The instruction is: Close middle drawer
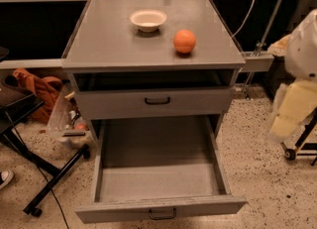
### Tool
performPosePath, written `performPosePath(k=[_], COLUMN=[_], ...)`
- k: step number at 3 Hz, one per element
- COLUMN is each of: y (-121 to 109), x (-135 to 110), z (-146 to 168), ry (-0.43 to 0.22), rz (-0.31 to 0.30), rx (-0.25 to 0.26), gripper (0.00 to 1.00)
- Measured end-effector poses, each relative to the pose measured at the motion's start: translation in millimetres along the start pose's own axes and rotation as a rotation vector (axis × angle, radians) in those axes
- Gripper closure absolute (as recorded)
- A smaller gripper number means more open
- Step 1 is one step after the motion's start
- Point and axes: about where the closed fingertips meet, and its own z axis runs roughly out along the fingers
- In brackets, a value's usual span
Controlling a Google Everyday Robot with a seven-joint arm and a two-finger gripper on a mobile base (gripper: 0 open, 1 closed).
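The middle drawer (158, 173) is pulled far out of the grey cabinet. Its long shallow tray is empty, and its low front panel with a small black loop handle (162, 214) is nearest to me. Above it, the drawer with the taller front panel (156, 101) is nearly shut. My gripper (296, 105) is a pale white and cream shape at the right edge of the view. It is to the right of the cabinet, about level with the taller drawer, and touches nothing.
A white bowl (148, 20) and an orange (184, 41) sit on the cabinet top (114, 39). A black stand with legs (49, 183) and an orange bag (42, 91) are on the floor at left. A wheeled frame (302, 148) stands at right.
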Motion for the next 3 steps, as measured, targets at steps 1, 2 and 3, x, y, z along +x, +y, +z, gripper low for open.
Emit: performPosePath(k=[1, 2, 3], y=[33.3, 73.2, 128.7], x=[-1.6, -4.1, -11.5], z=[53.0, 116.0, 208.3], ry=[-0.079, -0.201, -0.339], rz=[0.033, 0.085, 0.166], rx=[-0.036, -0.110, -0.235], gripper=[0.00, 0.00, 0.19])
